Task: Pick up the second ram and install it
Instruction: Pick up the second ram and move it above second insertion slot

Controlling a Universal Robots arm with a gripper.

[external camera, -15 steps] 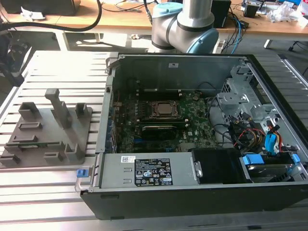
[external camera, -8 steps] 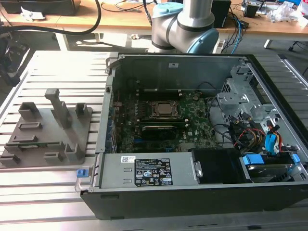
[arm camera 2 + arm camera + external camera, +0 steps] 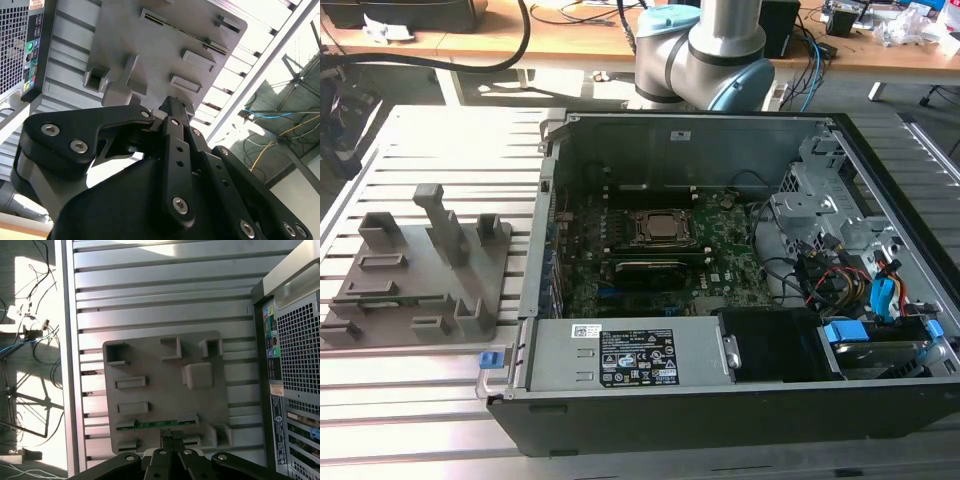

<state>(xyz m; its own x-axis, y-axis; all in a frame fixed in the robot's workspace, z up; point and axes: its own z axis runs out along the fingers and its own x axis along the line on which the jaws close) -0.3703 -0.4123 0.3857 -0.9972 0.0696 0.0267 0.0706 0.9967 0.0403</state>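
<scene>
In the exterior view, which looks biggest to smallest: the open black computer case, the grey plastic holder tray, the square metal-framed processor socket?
1. open black computer case
2. grey plastic holder tray
3. square metal-framed processor socket

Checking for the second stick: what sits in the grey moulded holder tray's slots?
One thin green circuit-board stick lies in one slot of the grey tray; the gripper covers part of its edge.

In the exterior view we look down slantwise on the computer case (image 3: 720, 420) and the gray tray (image 3: 420, 290). Both wrist views see this tray past the gripper (image 3: 170, 436): the first straight down, the second slantwise and nearer.
</scene>
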